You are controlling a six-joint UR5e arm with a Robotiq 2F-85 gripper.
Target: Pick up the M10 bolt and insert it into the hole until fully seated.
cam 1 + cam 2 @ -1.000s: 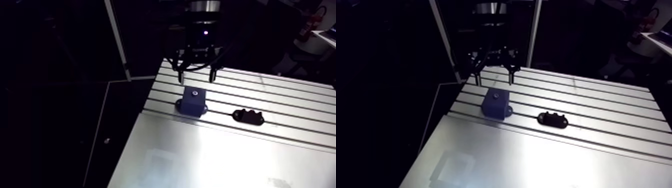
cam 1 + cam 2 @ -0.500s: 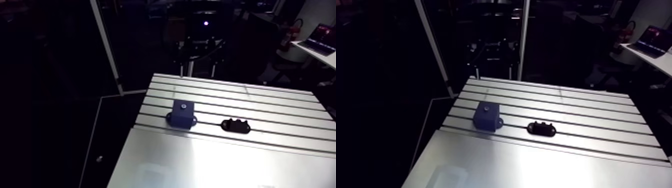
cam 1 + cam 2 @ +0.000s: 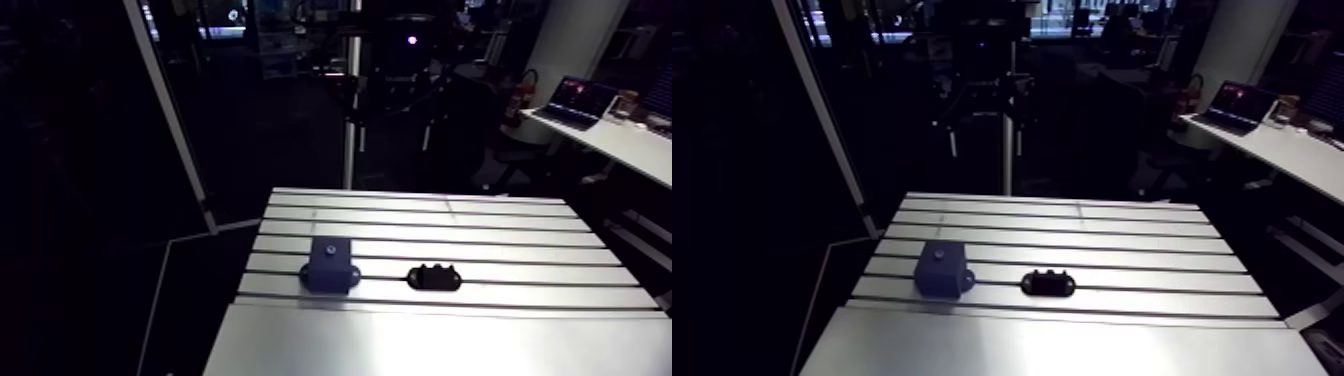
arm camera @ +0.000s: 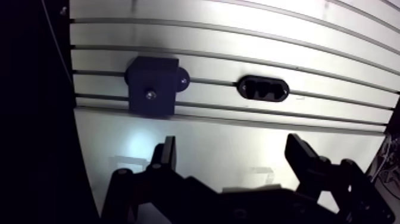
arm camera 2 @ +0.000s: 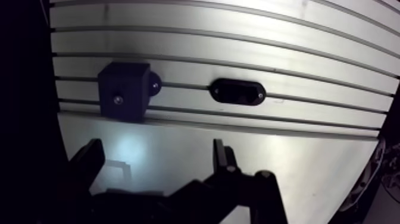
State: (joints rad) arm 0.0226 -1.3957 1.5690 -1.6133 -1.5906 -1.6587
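Slotted aluminium table fills the middle of the arm view, bright against a dim surround. Its far half is ribbed with long grooves running left to right, and its near half is a smooth plate. On the left of the grooved part, just beyond the smooth plate's edge, stands a blue block with a round lug on its right side. A hole opens in its top face. A small grey head shows there, which looks like the M10 bolt sitting down in the block. I cannot tell how deep it is seated. To the right of the block, apart from it and on the same grooves, lies a black oblong part with recesses in its top.

Earlier the gripper hung low, just above and behind the block. Now it is high above the table, and in the arm view it shows above the table's far edge. The whole arm view has shifted with the arm. The block and the black part lie as they did.

In the wrist view the gripper points down at the smooth plate, with the block and the black part ahead of it. Its fingers stand wide apart, with nothing between them.
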